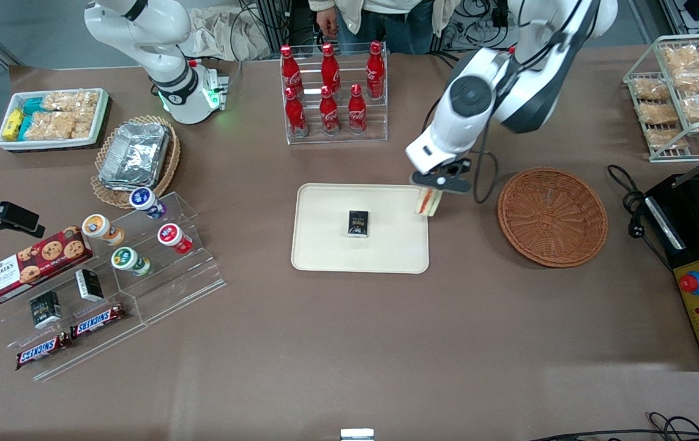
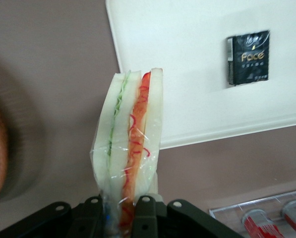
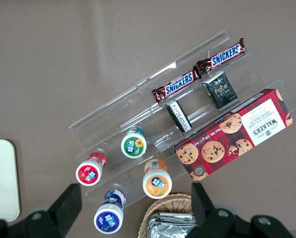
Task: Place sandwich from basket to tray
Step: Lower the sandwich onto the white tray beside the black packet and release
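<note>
My left gripper [image 1: 432,195] is shut on the sandwich [image 1: 428,202], a plastic-wrapped wedge of white bread with red and green filling. It hangs in the air over the tray's edge nearest the basket. In the left wrist view the sandwich [image 2: 131,144] stands out from between the black fingers [image 2: 146,218], above the tray's corner. The cream-white tray [image 1: 331,245] lies in the middle of the table; it also shows in the left wrist view [image 2: 187,49]. The reddish-brown wicker basket [image 1: 551,217] lies beside the tray toward the working arm's end and holds nothing.
A small black packet [image 1: 358,223] lies on the tray's middle. A rack of red cola bottles [image 1: 331,92] stands farther from the front camera than the tray. A clear stand with cups, Snickers bars and a cookie box [image 1: 31,264] lies toward the parked arm's end. A black cable [image 1: 484,177] runs between tray and basket.
</note>
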Available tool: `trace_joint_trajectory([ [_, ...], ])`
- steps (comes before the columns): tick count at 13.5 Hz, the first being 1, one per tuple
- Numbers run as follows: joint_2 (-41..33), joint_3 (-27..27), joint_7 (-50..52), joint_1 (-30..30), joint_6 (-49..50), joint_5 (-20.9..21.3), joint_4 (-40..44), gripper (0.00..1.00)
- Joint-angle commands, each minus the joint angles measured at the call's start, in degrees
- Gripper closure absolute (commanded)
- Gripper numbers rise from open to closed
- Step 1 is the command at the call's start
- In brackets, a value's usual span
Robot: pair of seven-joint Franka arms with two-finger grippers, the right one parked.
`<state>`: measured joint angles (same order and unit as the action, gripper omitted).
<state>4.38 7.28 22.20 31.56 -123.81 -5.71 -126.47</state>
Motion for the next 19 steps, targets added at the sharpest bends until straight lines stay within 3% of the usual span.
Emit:
trace_joint_trajectory([
  [1, 5.4, -0.5, 3.0, 1.5, -4.0, 0.4, 1.1, 1.0],
  [8, 12.8, -0.6, 10.0, 3.2, -10.5, 0.9, 2.6, 1.0],
  [12, 14.3, -0.6, 13.3, 3.2, -11.1, 6.2, 3.7, 1.0],
  [17, 16.9, -0.7, 13.8, 3.2, -12.3, 8.3, 5.5, 1.0],
  [18, 18.1, -0.7, 15.8, 3.2, -12.3, 8.8, 6.7, 0.91],
  [19, 18.8, -0.7, 18.0, 3.2, -12.1, 9.0, 7.7, 0.26],
])
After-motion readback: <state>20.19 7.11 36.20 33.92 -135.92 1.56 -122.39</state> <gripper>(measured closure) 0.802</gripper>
